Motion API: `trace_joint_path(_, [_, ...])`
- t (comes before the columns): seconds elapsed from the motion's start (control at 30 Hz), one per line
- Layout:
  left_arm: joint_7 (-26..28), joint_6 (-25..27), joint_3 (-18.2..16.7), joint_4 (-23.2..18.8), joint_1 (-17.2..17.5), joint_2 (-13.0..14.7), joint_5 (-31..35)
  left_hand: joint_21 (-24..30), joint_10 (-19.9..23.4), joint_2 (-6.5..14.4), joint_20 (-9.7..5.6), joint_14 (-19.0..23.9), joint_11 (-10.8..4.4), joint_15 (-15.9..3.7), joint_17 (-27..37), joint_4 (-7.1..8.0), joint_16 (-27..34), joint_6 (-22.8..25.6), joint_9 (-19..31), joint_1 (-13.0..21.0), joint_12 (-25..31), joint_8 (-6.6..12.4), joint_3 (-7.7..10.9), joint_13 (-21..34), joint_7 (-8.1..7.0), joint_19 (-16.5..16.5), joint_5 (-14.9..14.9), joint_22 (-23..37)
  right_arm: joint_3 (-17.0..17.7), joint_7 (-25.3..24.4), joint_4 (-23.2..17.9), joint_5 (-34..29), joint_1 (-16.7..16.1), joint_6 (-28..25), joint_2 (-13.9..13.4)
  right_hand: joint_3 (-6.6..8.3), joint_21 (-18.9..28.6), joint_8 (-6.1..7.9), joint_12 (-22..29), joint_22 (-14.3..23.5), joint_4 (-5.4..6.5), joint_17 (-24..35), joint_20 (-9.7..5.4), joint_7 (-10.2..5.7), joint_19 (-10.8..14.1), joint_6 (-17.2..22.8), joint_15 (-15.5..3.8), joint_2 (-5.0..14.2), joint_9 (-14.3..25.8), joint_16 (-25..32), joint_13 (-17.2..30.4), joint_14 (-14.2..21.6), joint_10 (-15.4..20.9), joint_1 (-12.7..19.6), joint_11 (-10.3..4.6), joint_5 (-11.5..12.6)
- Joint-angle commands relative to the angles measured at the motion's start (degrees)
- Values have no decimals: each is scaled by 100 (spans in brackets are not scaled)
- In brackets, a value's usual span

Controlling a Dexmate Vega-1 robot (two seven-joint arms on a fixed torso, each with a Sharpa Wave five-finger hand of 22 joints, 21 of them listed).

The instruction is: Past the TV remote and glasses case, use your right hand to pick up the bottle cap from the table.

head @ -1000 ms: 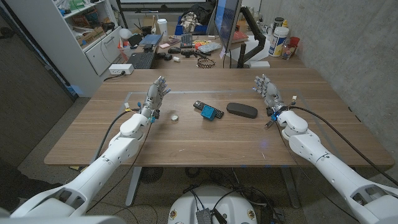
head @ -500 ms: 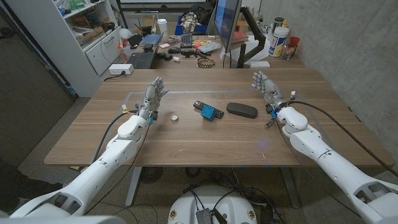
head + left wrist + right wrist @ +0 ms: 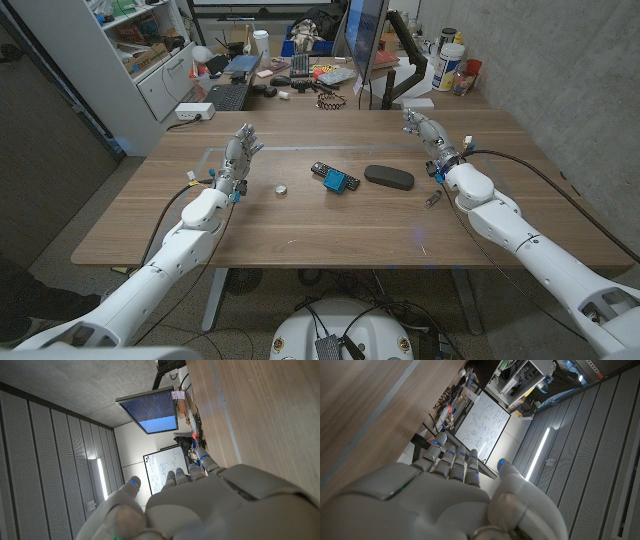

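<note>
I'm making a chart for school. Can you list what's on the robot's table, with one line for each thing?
bottle cap: small and white, on the table's left part, near the left hand
TV remote: dark, with a separate blue box on it, middle of the table
glasses case: dark oval, right of the remote
left hand: holds nothing, fingers apart
right hand: holds nothing, far from the cap

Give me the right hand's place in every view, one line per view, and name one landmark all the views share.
Head view: the right hand is raised over the table's far right part, beyond the glasses case, holding nothing.
Right wrist view: the hand's own palm side takes up the lower part, fingers reaching up.
Left wrist view: I cannot pick the right hand out.
Shared landmark: the wooden table.
</note>
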Motion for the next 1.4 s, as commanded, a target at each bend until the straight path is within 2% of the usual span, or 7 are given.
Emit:
trace_joint_path(0.03, [139, -3, -126, -258, 233, 144, 20, 43, 42, 548, -167, 42, 6, 13, 17, -7, 31, 45, 13, 14, 55, 29, 11, 22, 13, -371, 28, 22, -106, -262, -377, -558, 68, -219, -179, 29, -20, 12, 53, 32, -70, 16, -240, 15, 41, 49, 15, -11, 25, 32, 24, 36, 61, 108, 25, -13])
trace_joint_path(0.7, [368, -83, -439, -676, 737, 302, -86, 41, 50, 561, -153, 37, 17, 19, 21, -4, 20, 89, 16, 17, 43, 23, 7, 25, 80, -402, 32, 29, -229, -326, -777, -1218, 242, -449, -351, 83, -66, -6, 47, 39, -216, 30, -257, -16, 55, 52, -10, 49, 36, 18, 26, 20, 79, 288, -17, -53])
trace_joint_path(0.9, [436, -141, -511, -724, 825, 308, -70, 41, 45, 564, -153, 36, 12, 25, 22, -4, 18, 95, 16, 18, 39, 21, 7, 26, 83, -406, 32, 30, -262, -353, -908, -1452, 295, -487, -404, 86, -78, -8, 50, 41, -241, 34, -256, -30, 55, 58, -16, 59, 39, 21, 26, 22, 95, 317, -39, -63])
trace_joint_path(1.1, [466, -184, -575, -751, 874, 322, -58, 42, 51, 567, -147, 34, 18, 24, 22, -4, 15, 97, 16, 19, 38, 17, 8, 26, 80, -409, 33, 32, -292, -350, -1005, -1646, 374, -532, -426, 136, -97, -6, 53, 45, -251, 51, -285, -59, 61, 83, -60, 190, 44, 35, 26, 32, 121, 379, -69, -68])
trace_joint_path(1.4, [526, -225, -680, -787, 932, 329, -67, 47, 62, 579, -141, 40, 14, 18, 23, -3, 15, 119, 17, 23, 37, 17, 13, 26, 76, -409, 34, 34, -354, -294, -1020, -1845, 508, -549, -410, 129, -106, -11, 46, 47, -283, 50, -281, -47, 76, 84, -55, 173, 47, 31, 26, 25, 116, 410, -76, -82])
